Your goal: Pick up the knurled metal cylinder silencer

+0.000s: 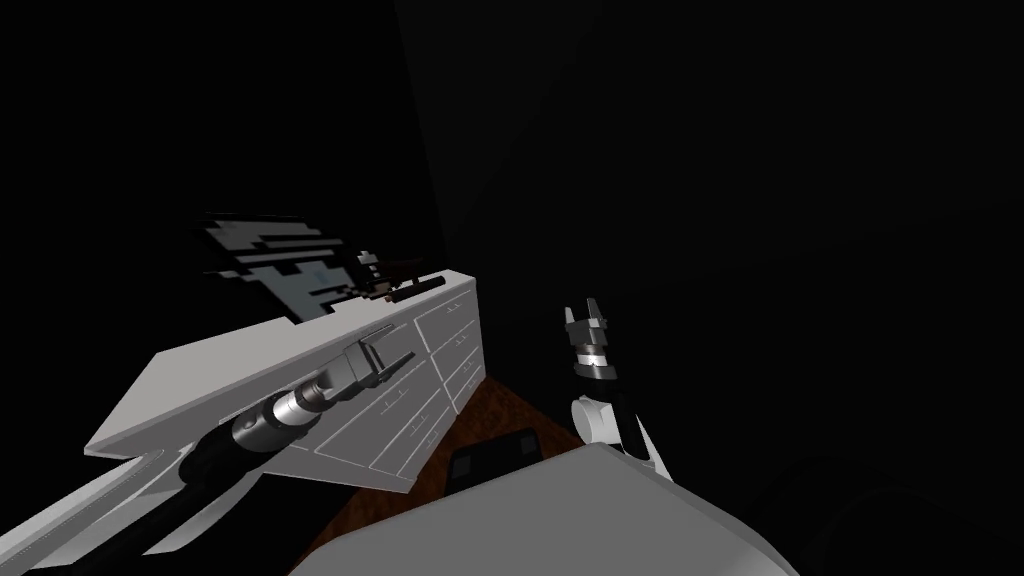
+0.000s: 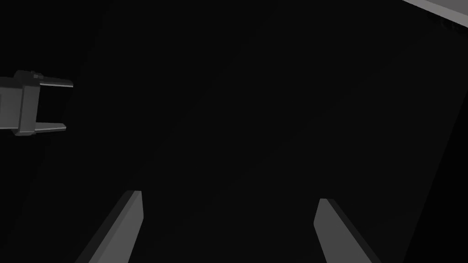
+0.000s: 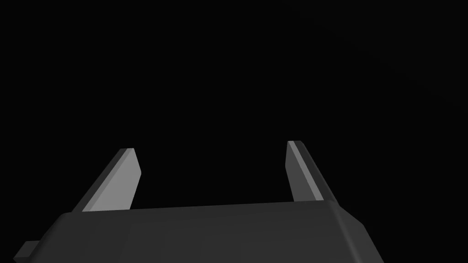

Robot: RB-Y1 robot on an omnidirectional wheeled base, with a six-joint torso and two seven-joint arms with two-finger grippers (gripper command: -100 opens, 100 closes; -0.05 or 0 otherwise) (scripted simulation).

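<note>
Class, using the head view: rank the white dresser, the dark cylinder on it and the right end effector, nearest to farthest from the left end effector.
1. White dresser: right at the left end effector.
2. Right end effector: off to the right, clear of the dresser.
3. Dark cylinder: on the dresser's far end.

A white drawer chest (image 1: 200, 380) stands on reddish-brown floor (image 1: 488, 408).

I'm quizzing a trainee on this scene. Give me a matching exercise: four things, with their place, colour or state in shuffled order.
1 dark cylinder
2 left gripper
3 dresser
4 floor

a reddish brown
b white, with drawers
c open and empty
d lying at the dresser top's far end

Pairs: 1-d, 2-c, 3-b, 4-a
</note>
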